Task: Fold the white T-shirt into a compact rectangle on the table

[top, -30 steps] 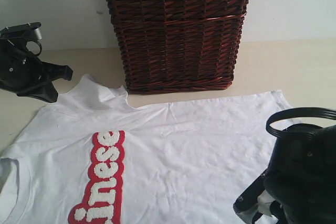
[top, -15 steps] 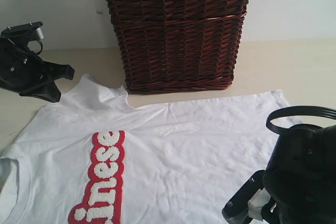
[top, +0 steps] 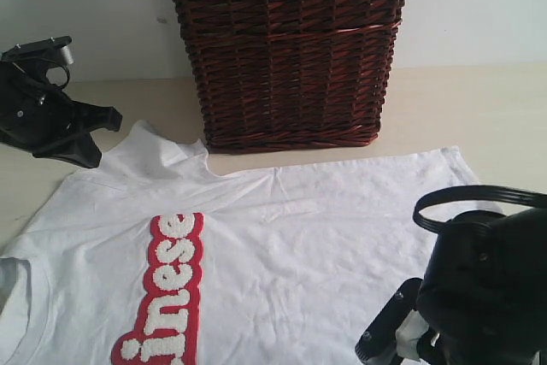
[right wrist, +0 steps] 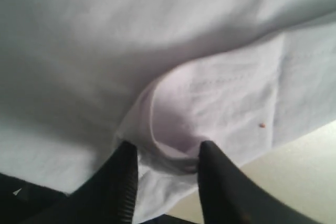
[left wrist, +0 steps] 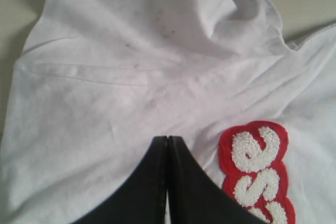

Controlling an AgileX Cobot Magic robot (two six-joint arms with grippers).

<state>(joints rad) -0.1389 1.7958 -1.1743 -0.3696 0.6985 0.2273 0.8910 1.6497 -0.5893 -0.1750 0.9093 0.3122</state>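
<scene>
Up front, the right end effector (right wrist: 165, 153) sits low at the hem end of the white T-shirt (top: 299, 237), jaws half apart astride a raised fold; whether the fold is pinched cannot be told. The shirt is spread flat on the desk (top: 479, 108) and runs lengthwise across the view, collar left, hem right. Beyond, the left end effector (left wrist: 167, 139) hovers tight-closed and empty over the far sleeve — the nearer arm for that end. Behind stands a wicker basket (top: 291, 49).
</scene>
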